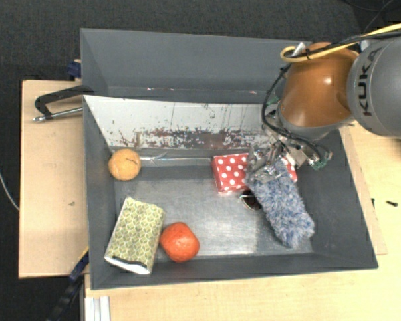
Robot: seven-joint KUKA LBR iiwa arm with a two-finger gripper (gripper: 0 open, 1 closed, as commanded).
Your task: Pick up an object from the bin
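You are looking at a fuzzy blue-grey cloth [284, 209] that is lying in the right half of the bin [207, 212], running at a slant from its upper end near the middle-right down toward the front right corner. The gripper [274, 160] is hanging right at that upper end, where the fuzzy pile is meeting the metal parts of the tool. You cannot tell from here whether the gripper is spread or pressed together, nor whether it is pinching the cloth, because the tool and its wiring are covering that spot. Just to the left, a red box with white dots [230, 171] is sitting against the cloth's upper end, and its right edge is passing under the gripper. A small dark thing [249, 200] is peeking out from under the cloth's left side, just below the box. Above the gripper, the arm's rounded orange cover [317, 92] is leaning in over the bin's right rear corner, with cables looping around it. Well apart from all this, on the left side, a tan ball [124, 164] is resting near the back wall. A green patterned pouch [135, 234] is lying by the front left corner, and an orange-red ball [180, 241] is touching the pouch's right edge.
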